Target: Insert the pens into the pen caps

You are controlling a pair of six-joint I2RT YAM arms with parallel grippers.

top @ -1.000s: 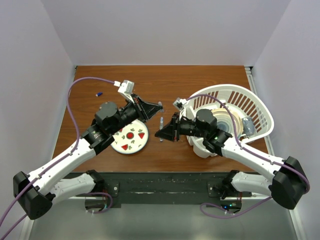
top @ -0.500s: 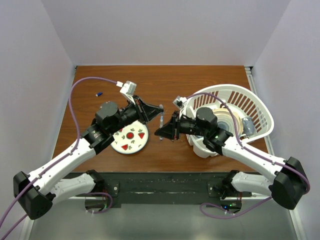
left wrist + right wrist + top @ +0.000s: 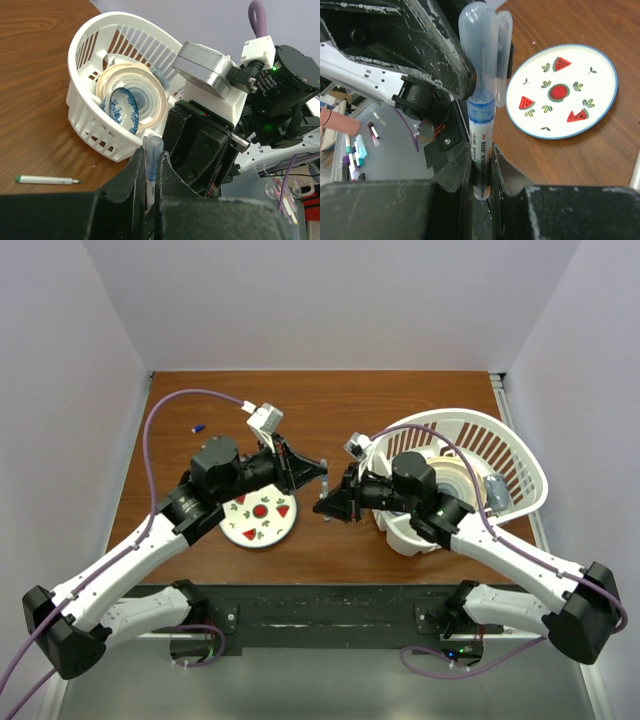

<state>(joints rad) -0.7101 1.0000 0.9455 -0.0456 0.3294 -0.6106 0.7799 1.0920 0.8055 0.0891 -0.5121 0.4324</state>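
Pen (image 3: 480,147) barrel, clamped in the right pincer (image 3: 481,184): small red marks just above the fingers, then a line of dark print, too small to read. No other legible text, number or sign.

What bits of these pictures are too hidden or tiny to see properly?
- Top view: the pen between left gripper and right gripper is tiny.
- Top view: blue speck, too small to name.
- Left wrist view: barrel below the pen cap, hidden inside that gripper.
- Right wrist view: pale stick, cut by the right edge.
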